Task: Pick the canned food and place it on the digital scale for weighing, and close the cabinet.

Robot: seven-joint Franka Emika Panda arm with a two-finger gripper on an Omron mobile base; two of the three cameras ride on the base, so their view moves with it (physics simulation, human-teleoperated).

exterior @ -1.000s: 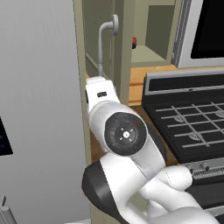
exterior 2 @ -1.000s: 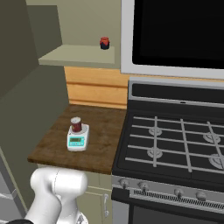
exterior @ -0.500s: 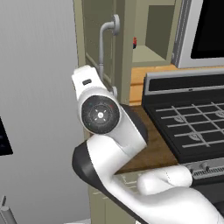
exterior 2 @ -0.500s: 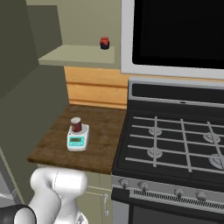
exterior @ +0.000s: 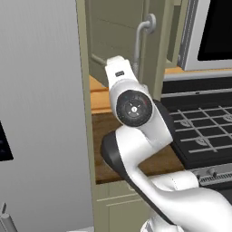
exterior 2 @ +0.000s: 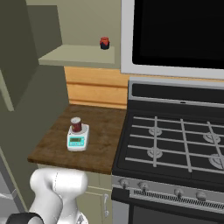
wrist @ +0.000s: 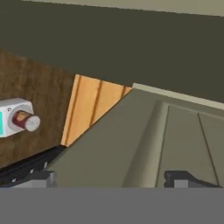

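Left base view: the white arm [exterior: 136,136] rises from the lower right and bends up in front of the cabinet door [exterior: 118,41], an olive-beige panelled door standing ajar with its long grey curved bar handle [exterior: 142,38] just above the arm's upper end. A tall grey refrigerator [exterior: 41,113] stands at the left, the wooden table [exterior: 102,145] shows behind the arm, and the black stove [exterior: 199,122] with its grates lies at the right under a dark microwave [exterior: 213,31].

Right base view: the canned food [exterior 2: 76,124], a small dark red-brown can with a silvery top, stands upright on the round plate of the digital scale [exterior 2: 78,139], whose teal display faces the near edge. The scale sits on the wooden table [exterior 2: 52,151], left of the stove [exterior 2: 175,148]. Above, on the open cabinet shelf [exterior 2: 74,54], a tiny red object [exterior 2: 104,42] stands near the right end, beside the microwave [exterior 2: 175,35]. The cabinet door [exterior 2: 17,52] stands swung out at the far left.

Hand view: the gripper [wrist: 116,179] has its two dark fingertips [wrist: 39,178] set wide apart at the bottom, holding nothing, right up against the panelled face of the cabinet door [wrist: 144,140]. At the left edge the scale [wrist: 11,114] with the can [wrist: 25,120] on it lies on the table [wrist: 30,87]
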